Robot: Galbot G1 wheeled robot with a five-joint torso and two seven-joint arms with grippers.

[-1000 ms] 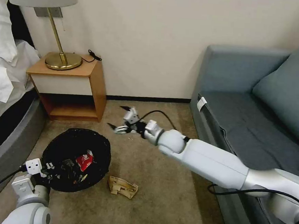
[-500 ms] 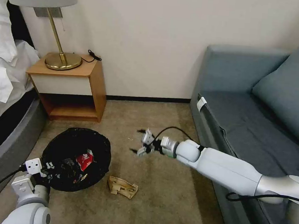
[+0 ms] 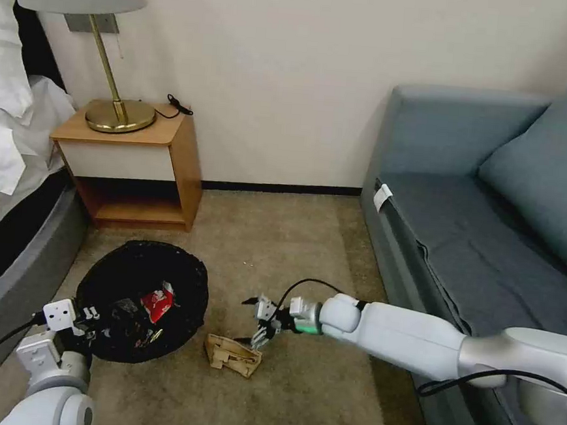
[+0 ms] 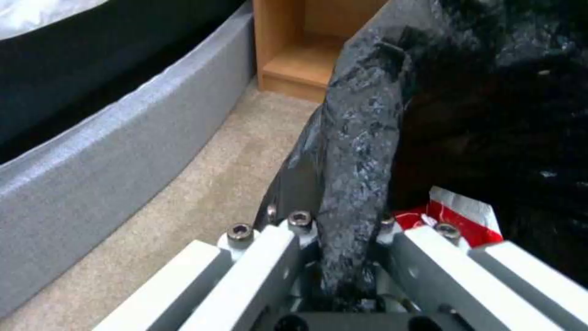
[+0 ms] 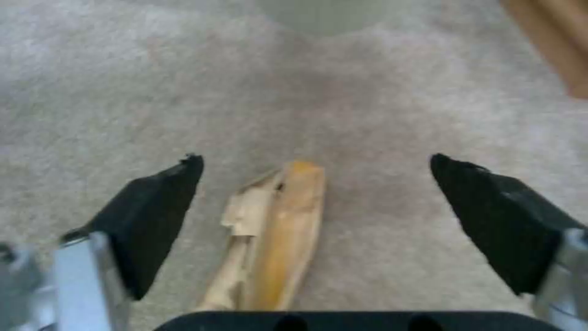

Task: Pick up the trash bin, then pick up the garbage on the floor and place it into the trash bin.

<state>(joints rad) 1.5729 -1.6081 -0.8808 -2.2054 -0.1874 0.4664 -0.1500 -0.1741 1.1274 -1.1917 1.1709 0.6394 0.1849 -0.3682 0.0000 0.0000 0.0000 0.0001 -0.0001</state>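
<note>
Swinging back from the far carpet near the nightstand [image 3: 137,162], the right gripper [image 3: 256,322] has dropped low and come toward the near side over the last second, so that it now hangs just above the crumpled tan paper packet [image 3: 233,356] on the floor [image 3: 295,397]. In the right wrist view its jaws stand wide apart with nothing between them, and the packet [image 5: 275,230] lies on the carpet between the two black fingertips [image 5: 153,207], not yet touched. That lines the arm up for the next piece of garbage, so the step in hand looks like the approach to a grasp.

The left gripper [image 3: 68,323], at the near left, is clamped on the black bag over the rim of the trash bin [image 3: 141,273]; the left wrist view shows the bag fold [image 4: 355,161] pinched in the jaws. A red snack wrapper [image 3: 158,302] already lies inside the bin. The packet sits just right of the bin, so the carry should be short.
</note>
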